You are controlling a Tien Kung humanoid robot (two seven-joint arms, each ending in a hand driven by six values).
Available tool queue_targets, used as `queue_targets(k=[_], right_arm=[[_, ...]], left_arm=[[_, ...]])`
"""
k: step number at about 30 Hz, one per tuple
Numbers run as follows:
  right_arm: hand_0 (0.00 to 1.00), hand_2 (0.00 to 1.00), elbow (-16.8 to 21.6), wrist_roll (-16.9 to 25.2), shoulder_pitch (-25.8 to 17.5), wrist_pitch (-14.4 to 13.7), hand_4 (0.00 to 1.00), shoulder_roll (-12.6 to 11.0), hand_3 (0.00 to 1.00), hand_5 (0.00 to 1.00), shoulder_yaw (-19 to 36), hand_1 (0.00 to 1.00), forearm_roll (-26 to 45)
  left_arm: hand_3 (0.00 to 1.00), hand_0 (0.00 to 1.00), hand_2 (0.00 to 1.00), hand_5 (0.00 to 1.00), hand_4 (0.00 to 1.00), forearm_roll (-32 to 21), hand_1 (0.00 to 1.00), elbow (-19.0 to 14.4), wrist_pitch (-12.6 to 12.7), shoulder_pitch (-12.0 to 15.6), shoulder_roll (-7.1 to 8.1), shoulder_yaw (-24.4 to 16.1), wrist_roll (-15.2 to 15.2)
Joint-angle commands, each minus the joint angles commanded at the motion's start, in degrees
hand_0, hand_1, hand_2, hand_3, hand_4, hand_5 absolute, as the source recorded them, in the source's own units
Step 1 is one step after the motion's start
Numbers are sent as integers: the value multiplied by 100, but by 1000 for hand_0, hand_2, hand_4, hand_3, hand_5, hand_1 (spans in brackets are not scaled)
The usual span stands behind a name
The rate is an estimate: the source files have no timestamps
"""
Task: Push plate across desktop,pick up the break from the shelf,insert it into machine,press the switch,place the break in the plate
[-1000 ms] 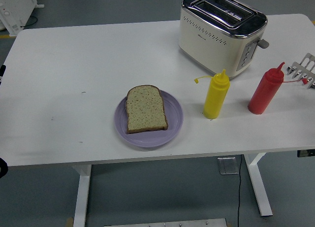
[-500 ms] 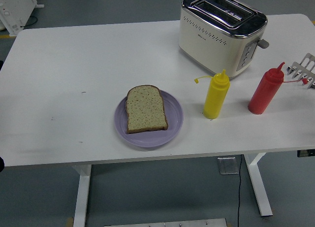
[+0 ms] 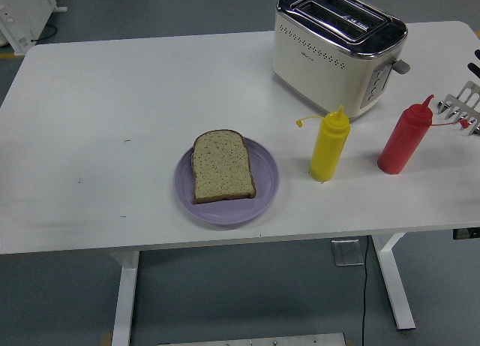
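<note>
Brown-crusted bread (image 3: pixel 221 166) lies flat on the lilac plate (image 3: pixel 264 188) near my tabletop's (image 3: pixel 112 121) front edge. Right of the plate stand a yellow bottle (image 3: pixel 329 145) and red bottle (image 3: pixel 404 139), the cream toaster (image 3: pixel 337 49) behind them. I see neither robot hand, so I cannot tell their state.

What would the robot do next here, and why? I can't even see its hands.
Probably nothing more than staying clear. The slice of bread already lies flat on the purple plate, near the table's front edge, and both slots of the toaster look empty. That suggests the last step is done. Only a dark sliver shows at the right edge, too small to identify.
</note>
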Motion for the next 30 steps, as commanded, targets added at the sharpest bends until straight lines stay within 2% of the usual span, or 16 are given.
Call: queue_targets(k=[11,19,23,26,30], right_arm=[[820,767,-65,18,-4,132,508,-52,727,606,-43,767,63],[821,767,-286,32,307,158,509,-286,727,605,-89,767,87],[821,765,-333,35,318,143,512,-396,727,596,-136,767,54],[820,765,-316,65,201,135,515,-349,727,590,-138,767,38],[820,765,-228,115,-4,106,515,-144,727,590,-201,767,-20]], left_arm=[[779,865,874,998,704,2,816,-26,4,34,-24,-1,-3],[779,865,872,998,704,-12,816,6,15,-12,-53,11,-8],[779,864,873,998,705,6,816,45,16,46,-161,-8,-10],[780,865,874,998,703,20,816,51,20,134,-172,-18,-13],[780,865,874,998,703,46,816,31,32,255,-150,-70,-17]])
